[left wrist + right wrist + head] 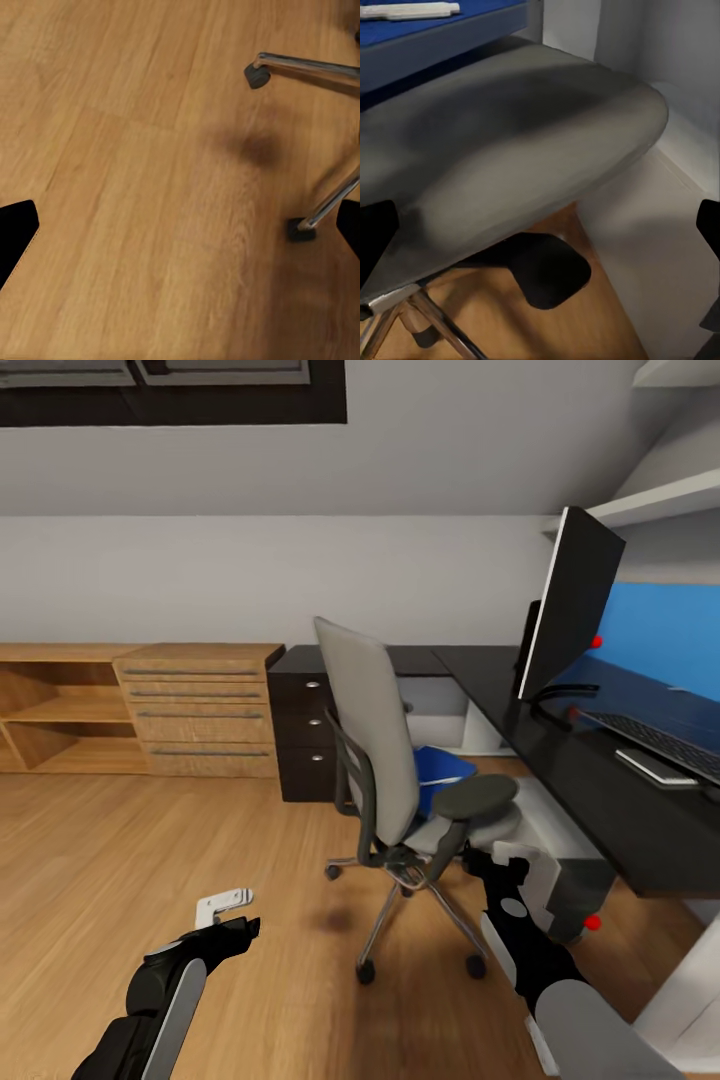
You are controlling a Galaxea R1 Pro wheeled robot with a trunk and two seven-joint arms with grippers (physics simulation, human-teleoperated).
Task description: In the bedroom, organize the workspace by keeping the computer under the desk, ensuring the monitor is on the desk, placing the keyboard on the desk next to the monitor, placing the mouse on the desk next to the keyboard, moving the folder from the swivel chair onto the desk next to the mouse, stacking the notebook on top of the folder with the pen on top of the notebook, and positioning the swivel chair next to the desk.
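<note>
The grey swivel chair (372,735) stands on the wood floor, its seat turned toward the black desk (560,790). A blue folder (441,774) lies on the seat. In the right wrist view the white pen (406,10) rests on the folder (442,34) beyond the grey seat pad (510,142). The monitor (572,600) and the keyboard (662,744) are on the desk. The computer (572,875) sits under it. My right gripper (510,858) is open beside the chair's armrest (476,796). My left gripper (232,917) is open over bare floor.
A light wooden drawer chest (198,708) with open shelves lines the back wall at left. The desk's black drawer unit (305,725) is behind the chair. Chrome chair legs with casters (259,73) spread over the floor. A flat light-edged object (655,767) lies before the keyboard.
</note>
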